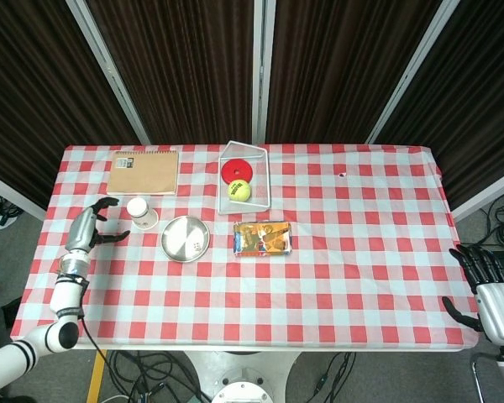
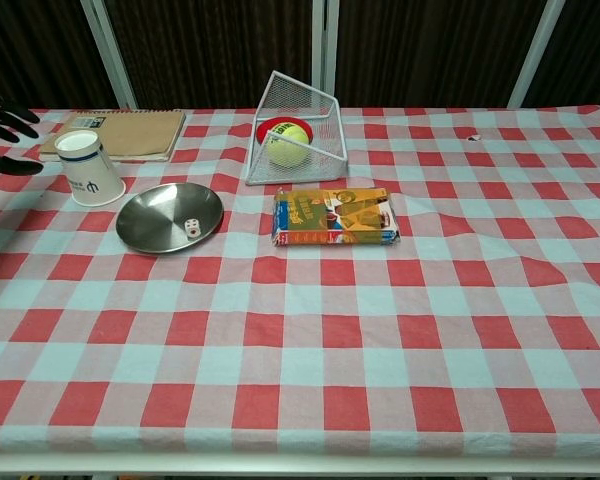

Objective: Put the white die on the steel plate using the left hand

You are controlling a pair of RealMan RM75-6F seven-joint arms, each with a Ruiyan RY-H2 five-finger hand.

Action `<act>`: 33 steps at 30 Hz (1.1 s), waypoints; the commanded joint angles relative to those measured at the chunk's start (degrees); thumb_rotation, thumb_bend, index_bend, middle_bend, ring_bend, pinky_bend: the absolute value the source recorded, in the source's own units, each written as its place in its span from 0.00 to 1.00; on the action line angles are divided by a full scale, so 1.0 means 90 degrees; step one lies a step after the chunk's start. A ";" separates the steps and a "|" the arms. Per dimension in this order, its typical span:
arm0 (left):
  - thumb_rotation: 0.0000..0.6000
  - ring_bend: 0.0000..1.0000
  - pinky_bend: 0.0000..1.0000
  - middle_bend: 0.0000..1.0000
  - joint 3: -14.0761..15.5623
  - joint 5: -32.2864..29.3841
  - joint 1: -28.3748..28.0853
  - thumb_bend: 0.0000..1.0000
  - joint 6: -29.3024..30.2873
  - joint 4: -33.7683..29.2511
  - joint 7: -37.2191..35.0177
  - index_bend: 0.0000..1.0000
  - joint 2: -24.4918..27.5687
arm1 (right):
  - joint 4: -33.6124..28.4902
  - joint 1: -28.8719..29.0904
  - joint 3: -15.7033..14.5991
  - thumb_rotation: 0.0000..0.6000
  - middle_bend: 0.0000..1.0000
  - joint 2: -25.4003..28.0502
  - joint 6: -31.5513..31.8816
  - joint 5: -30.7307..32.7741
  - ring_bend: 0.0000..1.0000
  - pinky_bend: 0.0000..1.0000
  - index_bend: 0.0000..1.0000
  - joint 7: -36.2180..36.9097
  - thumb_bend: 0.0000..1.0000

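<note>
The white die (image 2: 190, 225) lies inside the steel plate (image 2: 145, 225), resting on the plate's shallow floor a little toward its right side, with nothing touching it; in the head view it shows only as a small pale speck on the plate. Judged from how things lie, the task's main step looks done: the die is on the plate and released, and what is left, if anything, is only for the arm to settle somewhere out of the way. The left hand (image 1: 91, 227) is well apart from the plate, out at the left edge of the bench (image 2: 380, 330), beyond the white paper cup (image 2: 88, 168) that stands between it and the plate. Its fingers are spread apart and slightly curved, the thumb pointing toward the cup, and it holds nothing; it does not touch the cup, and it is held clear of the checked cloth beneath. In the chest view only its dark fingertips (image 2: 10, 115) show at the frame's left border. The right hand (image 1: 487, 281) hangs off the right end of the bench, low beside the corner, fingers parted and empty, taking no part. The spiral notebook (image 2: 120, 133), the wire basket (image 2: 295, 130) with its tennis ball (image 2: 289, 145) and red disc, and the snack packet (image 2: 332, 217) lie apart from the plate.
</note>
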 commanded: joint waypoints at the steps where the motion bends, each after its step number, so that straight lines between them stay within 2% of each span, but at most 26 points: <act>1: 1.00 0.10 0.23 0.15 -0.0236 0.0222 -0.0242 0.14 -0.0518 0.0716 -0.0885 0.20 -0.0345 | -0.0043 0.0013 0.0009 1.00 0.07 0.0010 -0.0030 0.0020 0.00 0.00 0.08 -0.0051 0.22; 8: 1.00 0.10 0.21 0.14 -0.0233 0.0588 -0.0631 0.13 -0.0875 0.1413 -0.1374 0.20 -0.0677 | -0.0179 0.0043 0.0026 1.00 0.07 0.0042 -0.0103 0.0065 0.00 0.00 0.08 -0.0198 0.22; 14: 1.00 0.10 0.21 0.14 -0.0213 0.0582 -0.0830 0.13 -0.1046 0.1914 -0.1304 0.22 -0.0970 | -0.0236 0.0049 0.0032 1.00 0.07 0.0060 -0.0132 0.0091 0.00 0.00 0.08 -0.0256 0.22; 22: 1.00 0.10 0.21 0.16 -0.0291 0.0528 -0.0865 0.14 -0.1148 0.2162 -0.1585 0.30 -0.1128 | -0.0272 0.0048 0.0037 1.00 0.07 0.0080 -0.0151 0.0114 0.00 0.00 0.08 -0.0299 0.22; 29: 1.00 0.12 0.21 0.26 -0.0354 0.0507 -0.0934 0.13 -0.1101 0.2566 -0.1633 0.47 -0.1327 | -0.0295 0.0034 0.0046 1.00 0.07 0.0095 -0.0135 0.0133 0.00 0.00 0.08 -0.0326 0.22; 33: 1.00 0.13 0.21 0.28 -0.0337 0.0537 -0.0951 0.14 -0.1131 0.2626 -0.1614 0.47 -0.1317 | -0.0302 0.0042 0.0043 1.00 0.07 0.0086 -0.0147 0.0120 0.00 0.00 0.08 -0.0333 0.22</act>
